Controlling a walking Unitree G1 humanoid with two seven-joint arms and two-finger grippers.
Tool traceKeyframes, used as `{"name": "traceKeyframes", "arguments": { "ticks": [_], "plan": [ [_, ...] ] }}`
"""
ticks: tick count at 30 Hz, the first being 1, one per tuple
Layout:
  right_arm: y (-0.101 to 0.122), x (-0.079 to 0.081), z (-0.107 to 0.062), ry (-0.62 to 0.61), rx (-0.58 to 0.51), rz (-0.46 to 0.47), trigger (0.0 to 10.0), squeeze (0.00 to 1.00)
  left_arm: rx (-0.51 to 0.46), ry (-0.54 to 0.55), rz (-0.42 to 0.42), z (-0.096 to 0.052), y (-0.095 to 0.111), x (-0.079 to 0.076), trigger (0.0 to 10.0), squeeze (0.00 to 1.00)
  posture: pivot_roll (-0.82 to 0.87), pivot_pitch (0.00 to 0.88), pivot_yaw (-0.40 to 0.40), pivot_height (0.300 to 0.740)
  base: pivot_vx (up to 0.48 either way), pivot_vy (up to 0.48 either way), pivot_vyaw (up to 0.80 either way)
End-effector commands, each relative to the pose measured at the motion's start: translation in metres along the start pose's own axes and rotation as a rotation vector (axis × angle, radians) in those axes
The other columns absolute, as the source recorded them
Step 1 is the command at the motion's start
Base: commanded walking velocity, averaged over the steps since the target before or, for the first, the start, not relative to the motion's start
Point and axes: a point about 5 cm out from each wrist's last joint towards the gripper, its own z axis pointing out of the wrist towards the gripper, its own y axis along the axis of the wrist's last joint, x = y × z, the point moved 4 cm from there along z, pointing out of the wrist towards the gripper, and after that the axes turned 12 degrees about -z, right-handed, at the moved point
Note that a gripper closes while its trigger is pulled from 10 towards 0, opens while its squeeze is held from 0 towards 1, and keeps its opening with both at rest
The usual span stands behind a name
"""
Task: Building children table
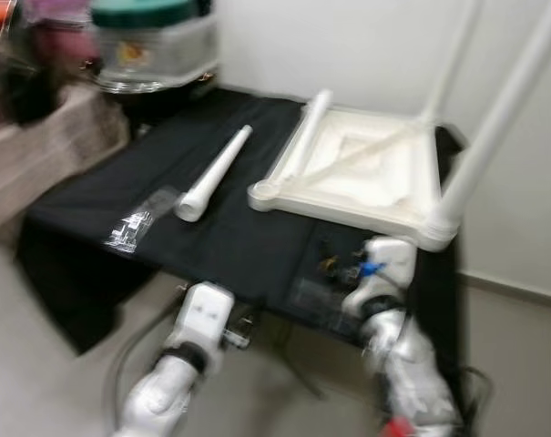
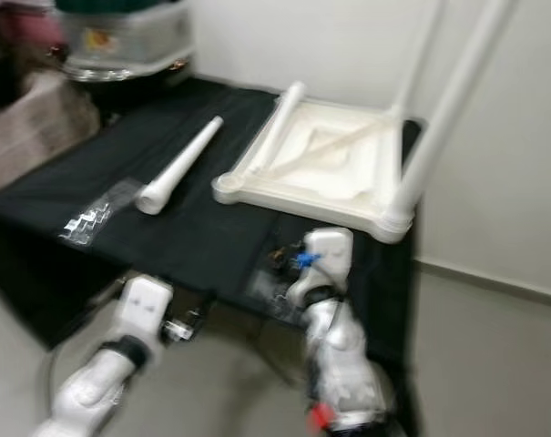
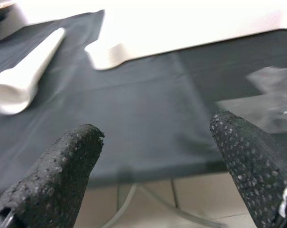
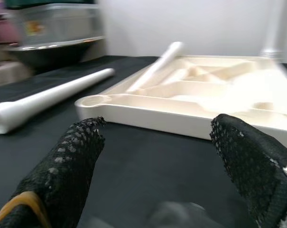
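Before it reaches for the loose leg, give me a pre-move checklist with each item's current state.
1. Left gripper open: ok, fingers spread wide.
2. Right gripper open: ok, nothing held.
3. Loose leg reachable: ok, lying free on the black cloth.
4. Upturned tabletop has a vacant corner socket: ok, near left corner looks empty.
5. Legs already fitted: two stand upright on the right side; tightness cannot tell.
6. Plastic bag beside the leg's wide end: contents cannot tell, blurred.
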Motion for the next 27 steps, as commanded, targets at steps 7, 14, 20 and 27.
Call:
{"name": "traceKeyframes", "arguments": {
  "ticks": [7, 14, 20, 27],
  "plan": [
    [-0.003, -0.007, 0.002, -0.004, 0.005, -0.022, 10.0, 0.0, 0.015, -0.005, -0.027, 0.0, -0.004, -0.005, 10.0, 0.0, 0.06, 0.01, -0.047, 0.74, 0.0, 0.0, -0.35],
    [-0.002, 0.001, -0.001, 0.021, -0.008, -0.03, 10.0, 0.0, 0.006, 0.002, -0.016, 0.0, -0.003, -0.003, 10.0, 0.0, 0.06, 0.002, -0.044, 0.74, 0.136, 0.0, -0.23],
    [-0.003, 0.003, 0.0, 0.035, -0.012, -0.02, 10.0, 0.0, 0.012, -0.004, -0.017, 0.0, -0.004, -0.004, 10.0, 0.0, 0.06, 0.0, -0.045, 0.74, 0.453, 0.0, 0.0],
    [0.001, -0.001, 0.004, 0.042, -0.03, -0.034, 10.0, 0.0, 0.012, 0.003, -0.032, 0.001, -0.004, -0.003, 10.0, 0.0, 0.06, 0.008, -0.046, 0.74, 0.301, 0.0, 0.0]
  ]
}}
